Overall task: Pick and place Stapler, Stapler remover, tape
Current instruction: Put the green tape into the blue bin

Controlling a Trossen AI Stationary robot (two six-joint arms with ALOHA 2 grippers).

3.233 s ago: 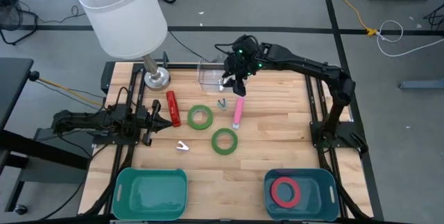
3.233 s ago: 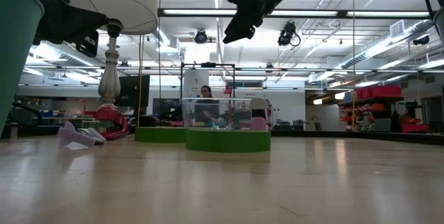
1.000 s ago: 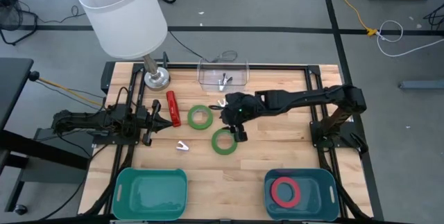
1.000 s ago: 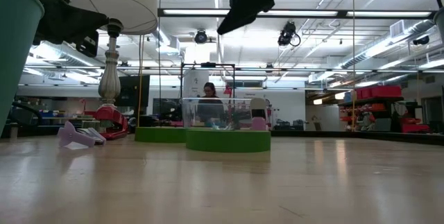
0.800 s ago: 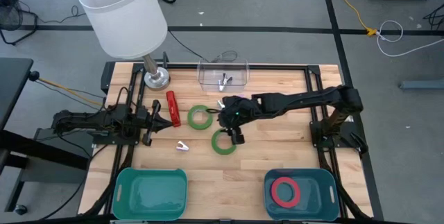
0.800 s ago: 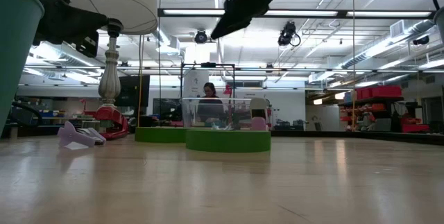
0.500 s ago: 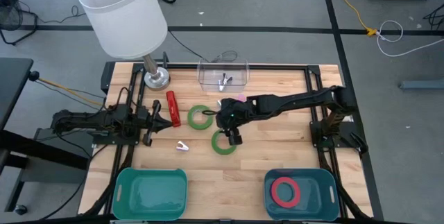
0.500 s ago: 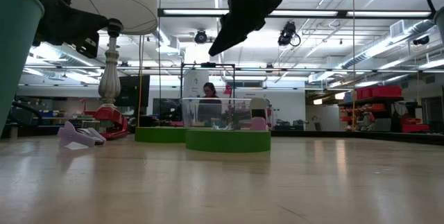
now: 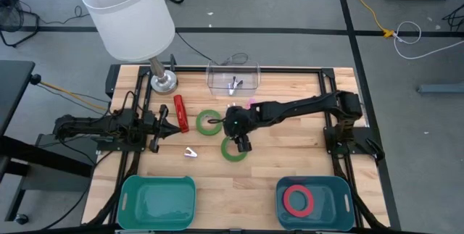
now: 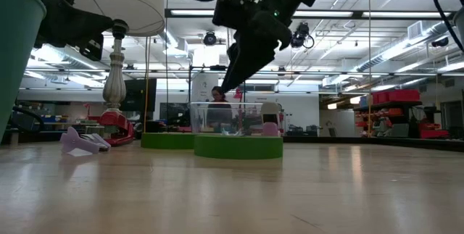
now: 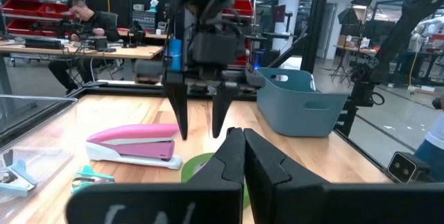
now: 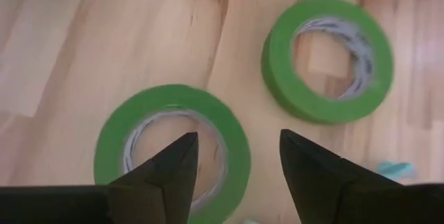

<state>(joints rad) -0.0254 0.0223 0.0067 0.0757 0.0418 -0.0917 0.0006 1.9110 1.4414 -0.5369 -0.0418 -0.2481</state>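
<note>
Two green rings of tape lie flat on the table: one (image 9: pixel 234 148) right under my right gripper (image 9: pixel 240 143), the other (image 9: pixel 209 122) just to its left. My right gripper (image 12: pixel 236 156) hangs open above the nearer ring (image 12: pixel 173 151), slanting down and clear of it. A red stapler (image 9: pixel 180 113) lies at the left, and a pink stapler (image 11: pixel 135 144) is partly hidden under the right arm. A small lilac stapler remover (image 9: pixel 191 152) lies near the left gripper. A red-pink tape ring (image 9: pixel 298 200) lies in the blue bin. My left gripper (image 9: pixel 172 127) rests shut at the table's left.
A clear box (image 9: pixel 233 78) stands at the far edge, and a lamp's base (image 9: pixel 162 82) at the far left. A teal bin (image 9: pixel 157 199) and a blue bin (image 9: pixel 341 190) stand at the near edge. A small teal tool (image 11: pixel 94 177) lies beside the pink stapler.
My right gripper has come down toward the nearer green tape ring, shifting slightly toward the table's left and tipping further downward. Its fingers have stayed open. No object on the table has moved.
</note>
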